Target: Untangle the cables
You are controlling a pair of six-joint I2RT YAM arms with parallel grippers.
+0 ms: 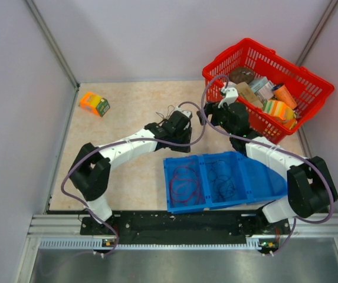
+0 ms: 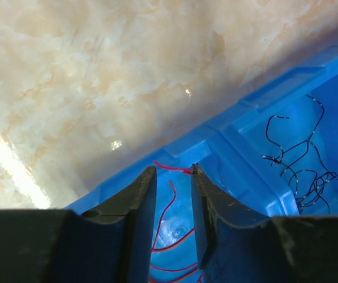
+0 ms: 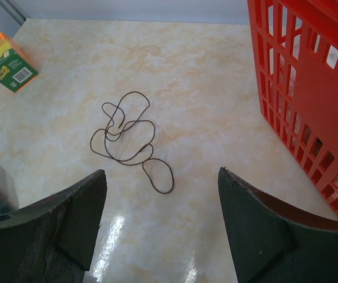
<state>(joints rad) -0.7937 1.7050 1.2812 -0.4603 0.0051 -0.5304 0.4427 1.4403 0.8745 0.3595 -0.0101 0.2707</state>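
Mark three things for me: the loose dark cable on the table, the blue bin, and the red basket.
loose dark cable (image 3: 124, 127), right wrist view, on its overlapping loops.
blue bin (image 1: 207, 183), top external view, on the divider wall between compartments.
red basket (image 1: 269, 59), top external view, on the far mesh wall.

Red basket (image 1: 257, 56) in the far right corner, stuffed with packaged bits. 1 little orange-and-green box (image 1: 94, 104) sits far left on the marble-look table (image 1: 133, 100). Blue divided bin (image 1: 257, 177) up front.
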